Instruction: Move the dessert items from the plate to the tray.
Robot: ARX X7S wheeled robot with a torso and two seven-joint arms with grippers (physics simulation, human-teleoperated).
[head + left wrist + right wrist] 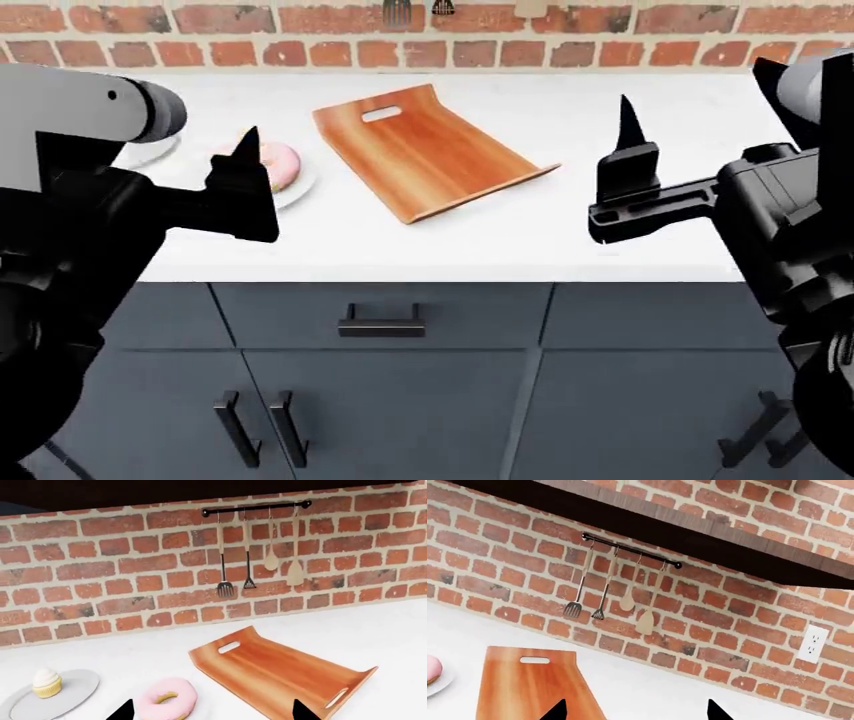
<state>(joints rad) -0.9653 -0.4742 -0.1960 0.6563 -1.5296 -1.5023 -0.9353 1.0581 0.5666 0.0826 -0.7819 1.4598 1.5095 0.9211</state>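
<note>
Both arms reach forward, level, over the tabletop's [641, 250] front edge. The left gripper [212, 711] and right gripper [635, 711] each hold nothing, fingertips spread wide apart.

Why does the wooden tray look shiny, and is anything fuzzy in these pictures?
Left wrist view: the orange-brown wooden tray has pale glossy streaks along its upcurved ends, and everything looks sharp, even the hanging utensils. Head view: the big black arms throw no dark shadow on the white counter; light is soft and even. Right wrist view: a dark band under the shelf shades the brick wall.
</note>
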